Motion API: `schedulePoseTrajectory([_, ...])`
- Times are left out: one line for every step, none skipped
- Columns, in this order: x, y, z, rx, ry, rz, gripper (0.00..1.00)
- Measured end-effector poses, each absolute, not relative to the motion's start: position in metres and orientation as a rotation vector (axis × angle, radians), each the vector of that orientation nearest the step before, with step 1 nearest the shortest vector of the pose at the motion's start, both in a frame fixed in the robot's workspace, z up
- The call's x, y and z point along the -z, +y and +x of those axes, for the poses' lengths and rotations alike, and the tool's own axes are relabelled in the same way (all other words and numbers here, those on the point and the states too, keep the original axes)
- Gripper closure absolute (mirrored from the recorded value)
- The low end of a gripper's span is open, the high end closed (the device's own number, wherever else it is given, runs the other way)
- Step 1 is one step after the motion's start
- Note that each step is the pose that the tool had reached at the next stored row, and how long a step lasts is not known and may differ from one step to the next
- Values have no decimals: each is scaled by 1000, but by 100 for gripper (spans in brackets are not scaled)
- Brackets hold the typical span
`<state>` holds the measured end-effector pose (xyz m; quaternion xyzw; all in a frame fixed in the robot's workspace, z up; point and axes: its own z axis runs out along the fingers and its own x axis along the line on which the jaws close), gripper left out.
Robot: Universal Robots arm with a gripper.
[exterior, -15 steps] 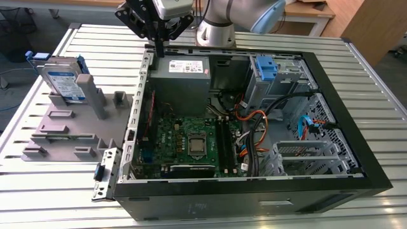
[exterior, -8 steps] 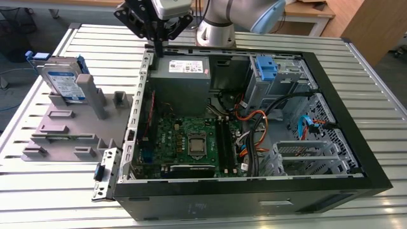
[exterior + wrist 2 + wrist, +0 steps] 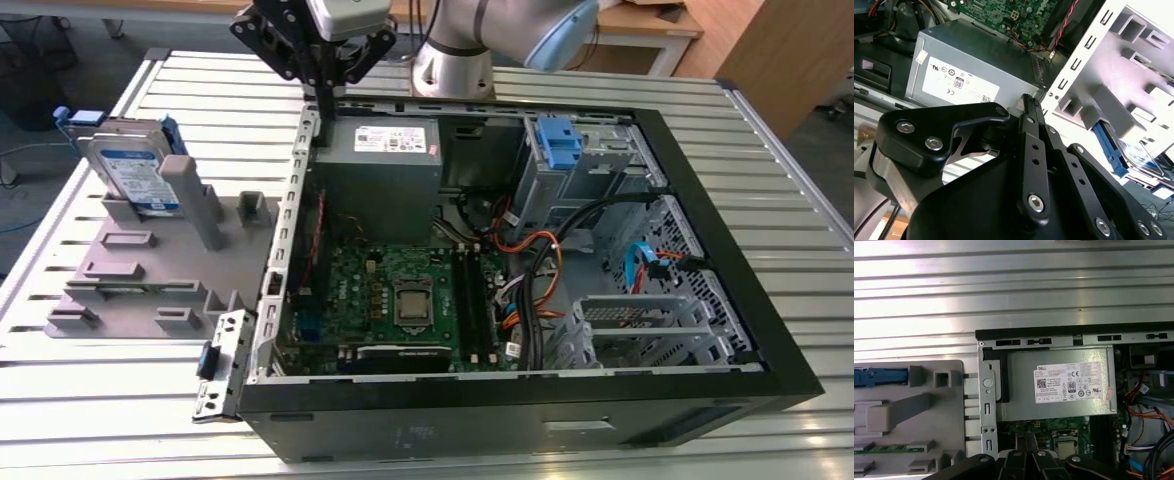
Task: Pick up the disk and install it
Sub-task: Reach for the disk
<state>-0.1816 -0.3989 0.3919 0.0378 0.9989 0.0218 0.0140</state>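
The disk (image 3: 134, 172), a silver drive with a white-and-blue label in a blue carrier, stands upright in a slot of the grey fixture (image 3: 134, 270) at the exterior view's left. Its blue carrier edge (image 3: 879, 376) shows in the first wrist view, and the disk (image 3: 1140, 156) appears beyond the fixture in the second wrist view. My gripper (image 3: 324, 108) hangs above the back corner of the open computer case (image 3: 534, 400), over the power supply's edge, well apart from the disk. Its black fingers (image 3: 1029, 107) are pressed together with nothing between them.
The grey power supply box (image 3: 380, 150) fills the case's back corner, with the green motherboard (image 3: 400, 290) in front. A blue plastic bracket (image 3: 561, 140) sits in the drive bay among orange and black cables (image 3: 534, 250). The slatted metal table (image 3: 747, 130) surrounds everything.
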Motion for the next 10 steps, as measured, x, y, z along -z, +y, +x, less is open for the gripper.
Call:
schedulePoseTrajectory([-392, -399, -183, -68, 3111, 118, 89])
schedulePoseTrajectory([-392, -399, -183, -68, 3111, 118, 89])
schedulePoseTrajectory([-392, -399, -184, -68, 3110, 118, 89])
schedulePoseTrajectory([-392, -399, -184, -68, 3110, 118, 89])
schedulePoseTrajectory([-392, -399, -184, -68, 3111, 118, 89])
schedulePoseTrajectory([-392, -399, -184, -68, 3111, 118, 89])
schedulePoseTrajectory([-392, -399, -184, -68, 3111, 118, 89])
schedulePoseTrajectory([-392, -399, -185, -68, 3110, 118, 89])
schedulePoseTrajectory([-392, -399, -185, -68, 3111, 118, 89])
schedulePoseTrajectory([-392, -399, -186, -68, 3111, 118, 89])
